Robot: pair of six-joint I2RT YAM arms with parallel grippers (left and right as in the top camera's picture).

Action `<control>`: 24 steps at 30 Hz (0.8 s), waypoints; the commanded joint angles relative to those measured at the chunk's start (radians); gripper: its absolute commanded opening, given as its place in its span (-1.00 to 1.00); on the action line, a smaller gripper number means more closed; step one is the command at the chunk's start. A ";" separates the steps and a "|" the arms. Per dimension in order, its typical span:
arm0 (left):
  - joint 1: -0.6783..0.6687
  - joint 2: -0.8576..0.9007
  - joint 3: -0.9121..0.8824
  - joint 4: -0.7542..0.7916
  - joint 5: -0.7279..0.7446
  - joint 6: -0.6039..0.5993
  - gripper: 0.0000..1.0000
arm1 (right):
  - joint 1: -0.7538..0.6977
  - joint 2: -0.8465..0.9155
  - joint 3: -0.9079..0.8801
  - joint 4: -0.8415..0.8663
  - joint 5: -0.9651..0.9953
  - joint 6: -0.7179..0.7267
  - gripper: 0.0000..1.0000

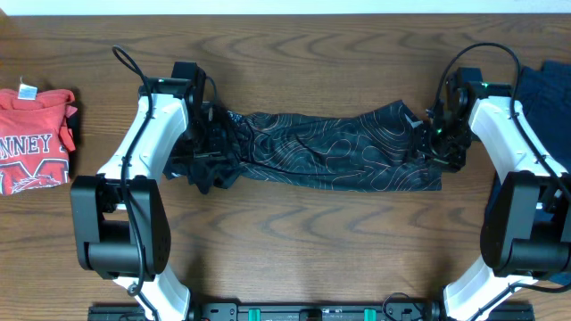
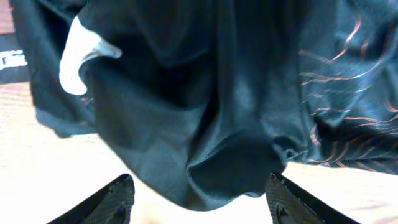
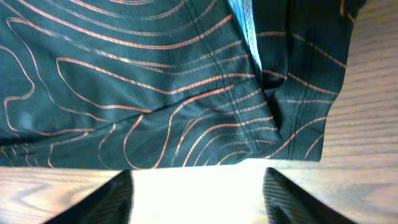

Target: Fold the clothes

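The black jersey (image 1: 321, 152) with thin wavy orange lines lies in a long band across the middle of the wooden table. My left gripper (image 1: 207, 147) is over its bunched left end. In the left wrist view the dark cloth (image 2: 205, 106) fills the frame, a white tag (image 2: 78, 59) shows, and my left fingers (image 2: 199, 199) are spread apart with the cloth lying on the table below them. My right gripper (image 1: 439, 143) is at the jersey's right end. In the right wrist view the cloth edge (image 3: 186, 112) lies just beyond my open, empty fingers (image 3: 199, 193).
A folded red t-shirt (image 1: 34, 138) with white letters lies at the left edge of the table. A dark blue garment (image 1: 546, 107) lies at the right edge. Bare wood shows in front of the jersey.
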 commanded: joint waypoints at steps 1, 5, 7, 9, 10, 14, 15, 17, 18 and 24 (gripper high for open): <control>0.007 -0.032 0.034 0.004 0.048 -0.006 0.42 | 0.013 -0.015 0.010 0.018 -0.008 0.002 0.41; 0.007 -0.042 0.092 -0.014 0.076 -0.005 0.43 | 0.011 -0.016 0.016 0.027 -0.007 -0.006 0.53; 0.007 -0.052 0.130 -0.031 0.094 -0.005 0.43 | 0.011 -0.016 0.025 0.028 -0.006 -0.006 0.65; 0.007 -0.067 0.171 -0.041 0.134 -0.006 0.44 | 0.010 -0.016 0.047 0.024 -0.001 -0.008 0.73; 0.007 -0.077 0.188 -0.042 0.158 -0.005 0.44 | 0.010 -0.016 0.058 0.022 -0.001 -0.010 0.78; 0.007 -0.122 0.231 -0.027 0.246 -0.006 0.58 | 0.008 -0.016 0.122 -0.006 -0.002 -0.021 0.87; 0.007 -0.133 0.235 -0.019 0.264 -0.006 0.62 | 0.009 -0.016 0.146 -0.019 -0.004 -0.032 0.88; 0.008 -0.152 0.235 -0.005 0.271 -0.005 0.74 | 0.009 -0.016 0.195 -0.053 -0.005 -0.053 0.89; 0.011 -0.157 0.235 -0.004 0.272 -0.006 0.79 | 0.009 -0.016 0.221 -0.074 -0.005 -0.058 0.90; 0.070 -0.148 0.230 -0.012 0.351 -0.006 0.85 | 0.007 -0.016 0.376 -0.214 -0.018 -0.088 0.95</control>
